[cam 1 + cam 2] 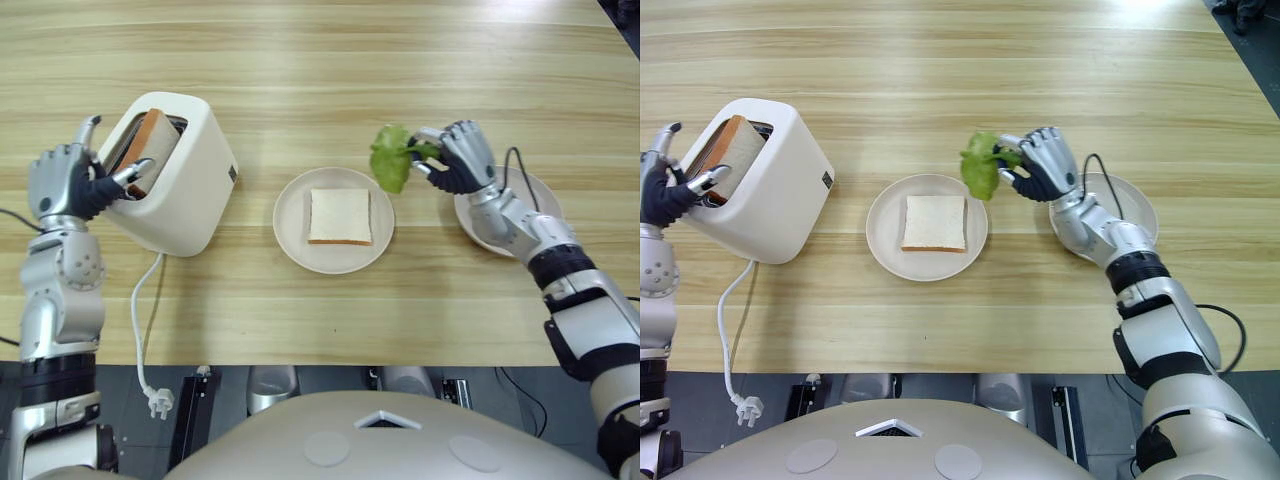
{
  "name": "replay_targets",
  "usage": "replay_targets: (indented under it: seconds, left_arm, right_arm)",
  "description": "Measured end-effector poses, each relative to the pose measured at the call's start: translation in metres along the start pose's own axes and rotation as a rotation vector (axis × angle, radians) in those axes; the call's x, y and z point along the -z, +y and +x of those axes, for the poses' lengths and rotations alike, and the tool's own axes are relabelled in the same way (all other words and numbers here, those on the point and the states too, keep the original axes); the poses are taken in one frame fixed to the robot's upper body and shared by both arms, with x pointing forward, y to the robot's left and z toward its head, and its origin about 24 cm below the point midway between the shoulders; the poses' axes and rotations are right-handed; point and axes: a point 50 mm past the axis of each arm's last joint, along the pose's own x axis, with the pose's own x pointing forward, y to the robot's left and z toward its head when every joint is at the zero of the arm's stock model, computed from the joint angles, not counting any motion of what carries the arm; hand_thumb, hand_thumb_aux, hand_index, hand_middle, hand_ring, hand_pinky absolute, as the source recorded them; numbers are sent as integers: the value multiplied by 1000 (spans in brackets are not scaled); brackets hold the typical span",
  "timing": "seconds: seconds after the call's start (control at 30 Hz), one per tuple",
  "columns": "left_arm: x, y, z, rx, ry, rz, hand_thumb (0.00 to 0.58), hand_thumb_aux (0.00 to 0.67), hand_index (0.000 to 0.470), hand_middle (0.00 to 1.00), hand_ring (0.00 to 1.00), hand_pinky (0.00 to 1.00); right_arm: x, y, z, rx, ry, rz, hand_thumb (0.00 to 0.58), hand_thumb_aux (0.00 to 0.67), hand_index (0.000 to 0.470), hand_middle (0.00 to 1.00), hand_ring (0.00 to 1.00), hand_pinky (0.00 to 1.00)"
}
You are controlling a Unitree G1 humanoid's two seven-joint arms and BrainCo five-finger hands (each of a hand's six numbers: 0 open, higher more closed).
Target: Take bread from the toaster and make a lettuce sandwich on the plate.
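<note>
A cream toaster [185, 180] stands at the left of the wooden table, with a slice of bread [152, 140] sticking up out of its slot. My left hand [65, 178] is at the toaster's left side, fingers curled and a fingertip touching the bread's edge. In the middle lies a cream plate [290, 215] with one white bread slice [340, 215] flat on it. My right hand [455, 155] is shut on a green lettuce leaf [390, 158], held above the table just past the plate's upper right rim.
A second cream plate [540, 190] lies at the right, under my right forearm, with a black cable beside it. The toaster's white cord [145, 320] runs down over the table's front edge. Bare wood stretches across the far half of the table.
</note>
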Motion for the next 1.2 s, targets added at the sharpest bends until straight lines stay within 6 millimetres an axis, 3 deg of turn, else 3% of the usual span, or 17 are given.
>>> replay_targets:
  seconds: [0.33,0.37,0.4,0.43,1.2]
  left_arm:
    - [-11,-10,10,35,-32,-3,0,0,0,1000,1000,1000]
    - [-12,-10,10,35,-33,-1,346,244,168,1000,1000,1000]
    - [-12,-10,10,37,-34,2,553,525,361,1000,1000,1000]
    - [-12,-10,10,37,-33,3,580,670,460,1000,1000,1000]
    - [-13,-9,9,8,-18,46,580,670,460,1000,1000,1000]
  right_arm:
    - [-31,27,22,-58,-106,111,580,670,460,1000,1000,1000]
    - [-32,28,22,-62,-111,114,580,670,460,1000,1000,1000]
    - [-33,30,22,-70,-116,112,580,670,460,1000,1000,1000]
    - [-33,30,21,-75,-117,113,580,670,460,1000,1000,1000]
    - [-43,50,15,-135,-99,175,580,670,460,1000,1000,1000]
